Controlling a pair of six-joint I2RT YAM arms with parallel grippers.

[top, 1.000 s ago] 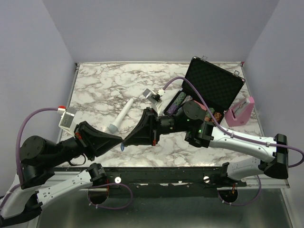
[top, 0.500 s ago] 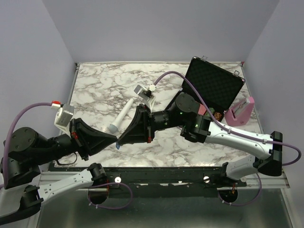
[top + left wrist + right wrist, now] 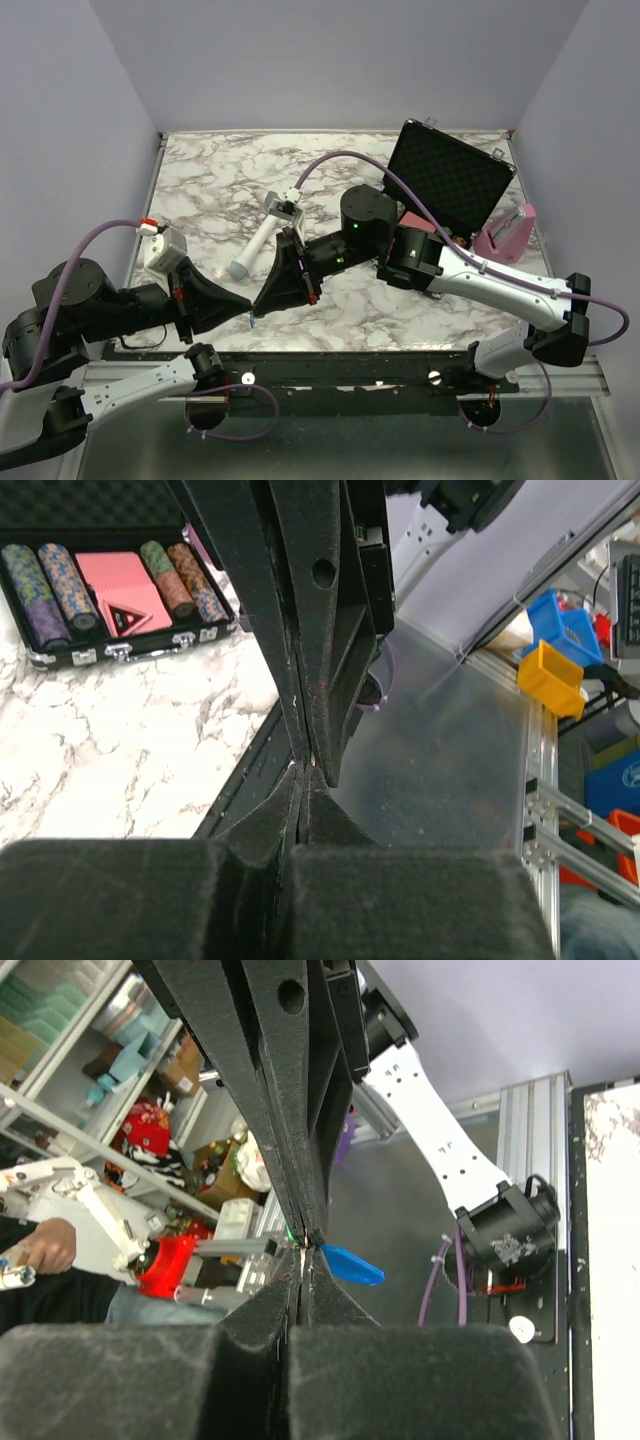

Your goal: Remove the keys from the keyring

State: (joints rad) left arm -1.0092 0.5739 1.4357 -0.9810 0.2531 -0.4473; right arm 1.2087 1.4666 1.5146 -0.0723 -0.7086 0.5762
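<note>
My left gripper (image 3: 247,312) and right gripper (image 3: 256,309) meet tip to tip over the table's near edge, both shut. A thin silvery sliver, the keyring (image 3: 307,1248), shows pinched at the right gripper's (image 3: 305,1252) tips, and most of it is hidden. The key's blue head (image 3: 352,1265) sticks out sideways where the fingers meet. It shows as a blue speck in the top view (image 3: 250,319). In the left wrist view the left gripper (image 3: 303,772) is shut against the right fingers (image 3: 300,630), and the key is hidden there.
A white stick-like tool (image 3: 258,240) lies on the marble table (image 3: 200,190) behind the grippers. An open black case of poker chips (image 3: 450,190) stands at the back right and also shows in the left wrist view (image 3: 110,590). A pink object (image 3: 505,235) sits beside it.
Both grippers have moved together slightly toward the near edge, still tip to tip.
</note>
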